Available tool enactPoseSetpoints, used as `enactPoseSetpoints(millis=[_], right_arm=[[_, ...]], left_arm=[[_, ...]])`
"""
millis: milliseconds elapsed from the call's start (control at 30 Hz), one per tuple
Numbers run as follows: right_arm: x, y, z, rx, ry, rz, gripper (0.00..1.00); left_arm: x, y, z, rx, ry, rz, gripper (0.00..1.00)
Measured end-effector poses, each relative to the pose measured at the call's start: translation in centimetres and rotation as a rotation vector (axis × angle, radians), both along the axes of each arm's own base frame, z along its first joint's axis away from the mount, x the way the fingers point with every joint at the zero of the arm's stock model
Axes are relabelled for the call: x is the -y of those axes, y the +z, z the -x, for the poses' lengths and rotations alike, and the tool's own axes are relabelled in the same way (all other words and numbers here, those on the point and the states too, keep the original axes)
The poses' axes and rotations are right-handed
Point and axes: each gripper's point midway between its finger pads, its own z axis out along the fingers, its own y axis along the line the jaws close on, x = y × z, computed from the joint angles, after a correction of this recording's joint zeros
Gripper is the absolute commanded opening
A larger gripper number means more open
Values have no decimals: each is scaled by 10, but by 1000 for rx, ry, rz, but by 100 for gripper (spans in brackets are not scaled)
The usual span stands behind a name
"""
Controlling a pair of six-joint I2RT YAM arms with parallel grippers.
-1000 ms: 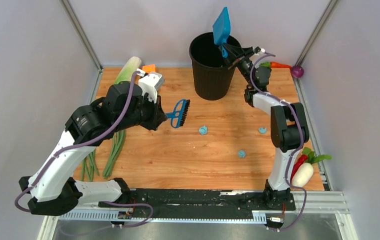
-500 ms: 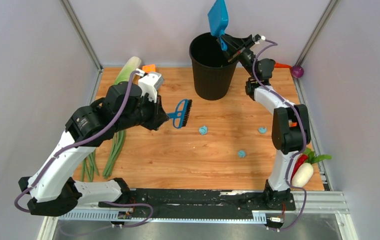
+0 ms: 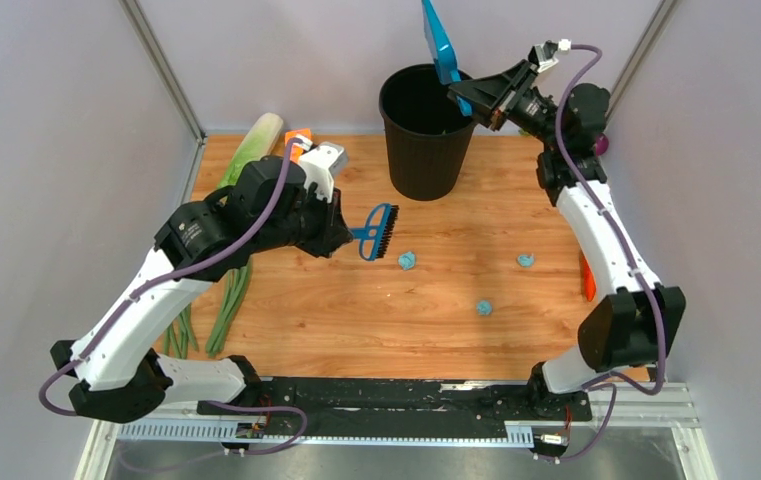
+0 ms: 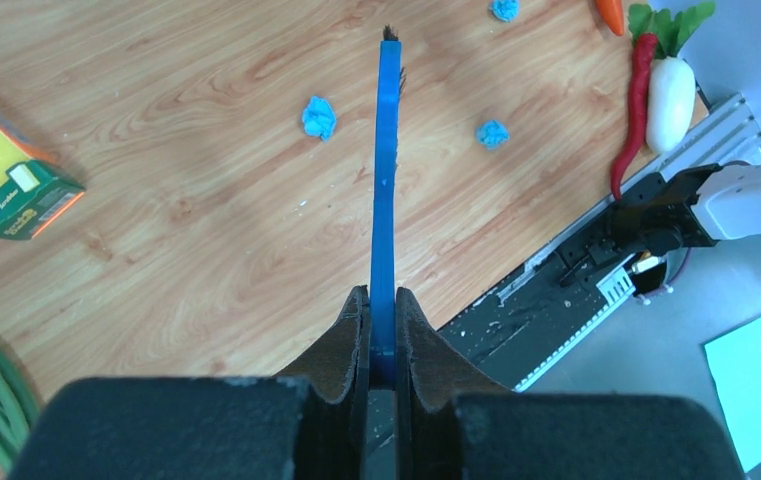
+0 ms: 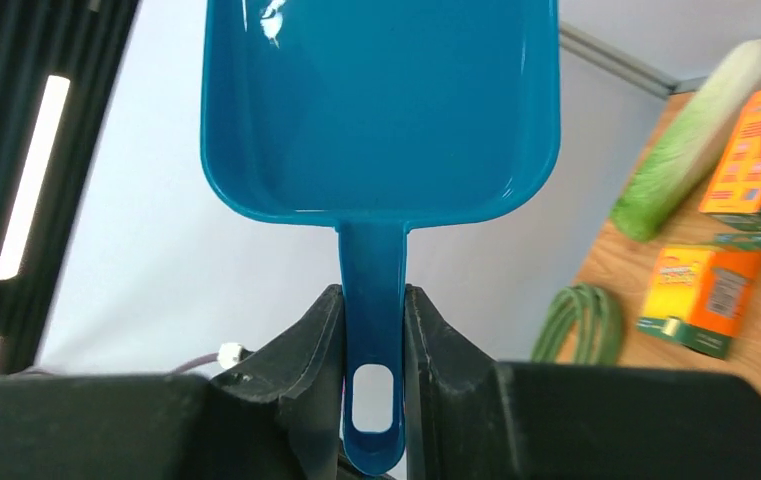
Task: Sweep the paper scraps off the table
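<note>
paper scraps (image 3: 408, 260) light blue; table (image 3: 356, 315) light-brown wood grain; dustpan (image 5: 381, 100) teal-blue; bin (image 3: 426, 160) black; brush (image 3: 380, 231) blue, black bristles.

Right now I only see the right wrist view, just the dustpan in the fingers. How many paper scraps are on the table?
Observer: Three paper scraps lie apart on the table.
Operator: Where is the dustpan relative to the bin?
Observer: The right gripper holds the dustpan upright, raised by the black bin at its far rim.
Operator: And the left arm?
Observer: The left gripper is shut on the brush, its bristles near one scrap, with a gap between.
</note>
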Motion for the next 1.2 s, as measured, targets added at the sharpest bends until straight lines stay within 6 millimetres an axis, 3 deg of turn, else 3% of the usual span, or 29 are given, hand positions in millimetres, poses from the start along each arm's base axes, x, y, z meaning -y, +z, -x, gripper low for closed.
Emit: enactPoseSetpoints(millis=[133, 400, 633, 933, 1200], right_arm=[[8, -6, 15, 32, -54, 139, 0], [31, -55, 54, -15, -171, 447, 0], [53, -125, 82, -139, -231, 770, 0], [17, -218, 147, -242, -56, 1143, 0], [33, -301, 181, -395, 31, 1437, 0]], left_arm=[[5, 3, -1, -2, -13, 5, 0], [9, 1, -3, -10, -18, 0, 0], [19, -8, -13, -33, -18, -38, 0], [32, -25, -34, -41, -9, -129, 0], [31, -52, -56, -62, 58, -241, 0]])
